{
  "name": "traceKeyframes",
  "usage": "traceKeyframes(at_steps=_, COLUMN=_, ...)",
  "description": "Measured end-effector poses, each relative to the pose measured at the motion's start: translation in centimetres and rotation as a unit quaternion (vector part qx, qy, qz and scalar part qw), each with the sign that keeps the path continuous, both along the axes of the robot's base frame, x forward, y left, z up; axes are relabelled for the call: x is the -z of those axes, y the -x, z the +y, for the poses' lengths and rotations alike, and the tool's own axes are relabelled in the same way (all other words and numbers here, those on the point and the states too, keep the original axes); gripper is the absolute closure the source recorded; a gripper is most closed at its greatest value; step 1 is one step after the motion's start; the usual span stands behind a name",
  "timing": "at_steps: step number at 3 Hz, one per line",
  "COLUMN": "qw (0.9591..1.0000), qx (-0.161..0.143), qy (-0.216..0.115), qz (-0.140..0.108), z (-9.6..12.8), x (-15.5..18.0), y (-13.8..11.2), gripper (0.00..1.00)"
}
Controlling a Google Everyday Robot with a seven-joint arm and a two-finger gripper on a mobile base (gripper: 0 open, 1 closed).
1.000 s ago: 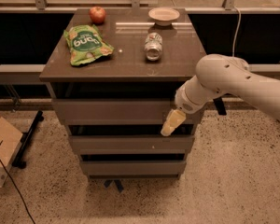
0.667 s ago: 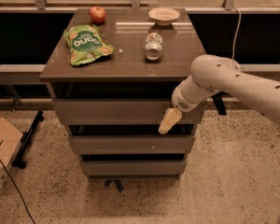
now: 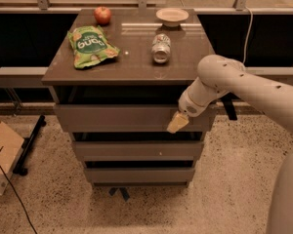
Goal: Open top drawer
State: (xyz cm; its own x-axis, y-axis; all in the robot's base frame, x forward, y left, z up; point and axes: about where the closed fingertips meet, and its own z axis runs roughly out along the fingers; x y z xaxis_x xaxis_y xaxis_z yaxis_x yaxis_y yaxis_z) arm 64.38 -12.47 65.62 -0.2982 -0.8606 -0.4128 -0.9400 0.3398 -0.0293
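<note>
The top drawer [image 3: 117,117] is the widest grey-brown front under the tabletop, flat and handleless. It sticks out a little past the two narrower drawer fronts below it, with a dark gap above its upper edge. My gripper [image 3: 177,123] is at the drawer front's right part, its yellowish tip against the lower edge of the panel. The white arm [image 3: 244,89] reaches in from the right.
On the cabinet top [image 3: 136,62] lie a green snack bag [image 3: 91,46], a can on its side [image 3: 160,48], a red apple [image 3: 102,15] and a small bowl [image 3: 172,16]. A cardboard box [image 3: 2,152] and a black stand [image 3: 30,143] sit on the floor at the left.
The gripper and arm have shifted slightly left and down along the top drawer front. The drawer front looks about the same.
</note>
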Motion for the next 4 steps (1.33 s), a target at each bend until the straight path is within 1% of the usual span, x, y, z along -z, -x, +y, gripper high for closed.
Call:
traceKeyframes(at_steps=1, qw=0.9999, qx=-0.003, qy=0.003, qz=0.009, z=-0.3, x=0.0, y=0.7, gripper=0.66)
traceKeyframes(at_steps=2, qw=0.9999, qx=-0.003, qy=0.003, qz=0.01, z=-0.3, x=0.0, y=0.7, gripper=0.89)
traceKeyframes(at_steps=3, qw=0.9994, qx=0.005, qy=0.009, qz=0.034, z=-1.3, x=-1.2, y=4.9, gripper=1.0)
traceKeyframes(at_steps=4, qw=0.9994, qx=0.005, qy=0.009, qz=0.034, z=-1.3, x=-1.0, y=4.9, gripper=0.86)
